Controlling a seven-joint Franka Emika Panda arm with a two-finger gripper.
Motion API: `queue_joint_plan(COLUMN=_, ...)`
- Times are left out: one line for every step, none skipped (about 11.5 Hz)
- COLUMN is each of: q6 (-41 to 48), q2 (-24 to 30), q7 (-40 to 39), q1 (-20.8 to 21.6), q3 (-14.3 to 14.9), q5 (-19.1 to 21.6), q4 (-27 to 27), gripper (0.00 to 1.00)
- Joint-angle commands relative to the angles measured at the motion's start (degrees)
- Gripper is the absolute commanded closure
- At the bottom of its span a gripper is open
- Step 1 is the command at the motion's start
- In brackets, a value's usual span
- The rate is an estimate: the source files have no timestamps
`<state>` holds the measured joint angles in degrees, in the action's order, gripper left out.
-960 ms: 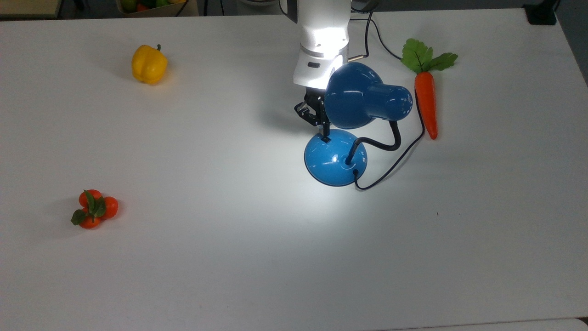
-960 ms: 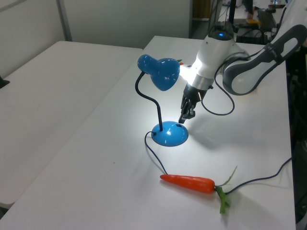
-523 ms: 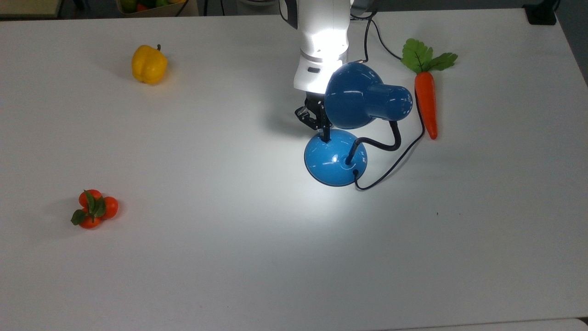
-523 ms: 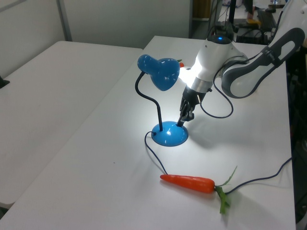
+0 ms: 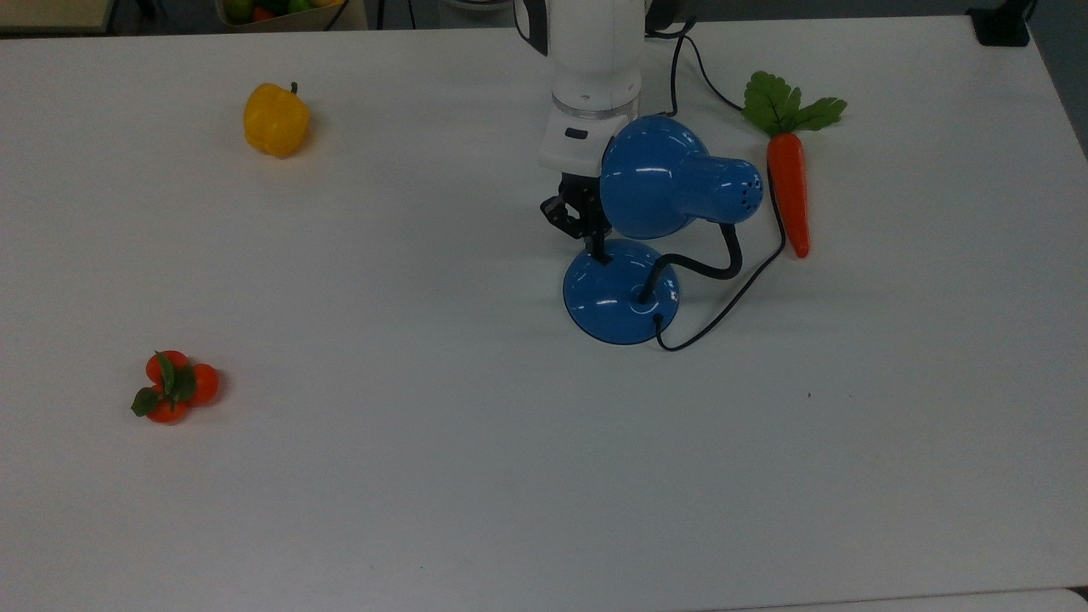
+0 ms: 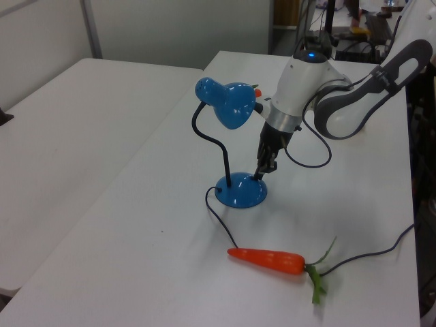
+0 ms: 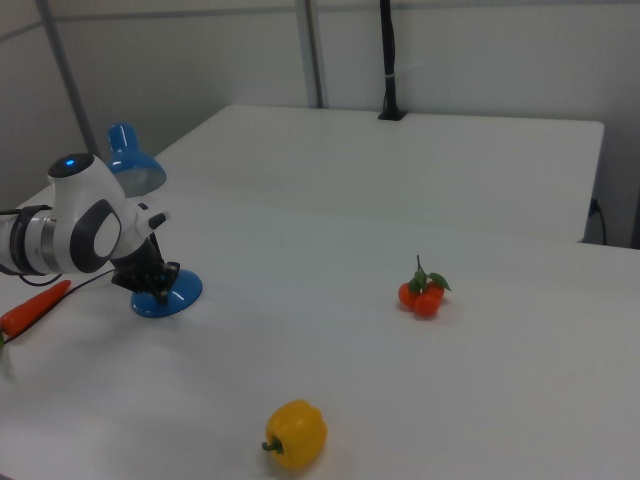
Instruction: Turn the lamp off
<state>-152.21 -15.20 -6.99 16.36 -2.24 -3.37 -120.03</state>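
My arm reaches down steeply, wrist white and rounded. My gripper points downward, black fingertips drawn together into a single narrow point, tilted slightly.

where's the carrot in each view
top view: carrot lies upper right, just right of the lamp, leaves toward the top edge.
left view: carrot lies low centre, in front of the lamp base, leaves to the left view's right.
right view: carrot pokes in at the left edge, left of the lamp base.
shared landmark: the lamp.
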Motion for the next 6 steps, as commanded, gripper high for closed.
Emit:
queue_joint_plan(q6=6.8, q2=-0.2, q7=1.7, q1=-1.1, q3=0.1, q5=0.5, q4=0.4, gripper=1.0)
queue_joint_plan(q6=7.4, q2=-0.2, q7=2.0, q1=-1.2, q3=0.1, q5=0.5, q4=0.4, gripper=1.0)
queue_joint_plan(q6=8.8, q2=0.2, q7=2.1, q1=-1.3, q3=0.1, q5=0.5, q4=0.5, gripper=1.0)
queue_joint_plan(q6=12.0, q2=1.1, q7=2.8, q1=-2.4, q3=0.1, q5=0.5, q4=0.8, gripper=1.0)
queue_joint_plan(q6=15.8, q2=1.8, q7=4.3, q1=-3.0, q3=0.2, q5=0.4, q4=2.0, gripper=1.0)
queue_joint_plan(q6=20.6, q2=2.1, q7=5.3, q1=-4.1, q3=0.5, q5=0.0, q4=4.0, gripper=1.0)
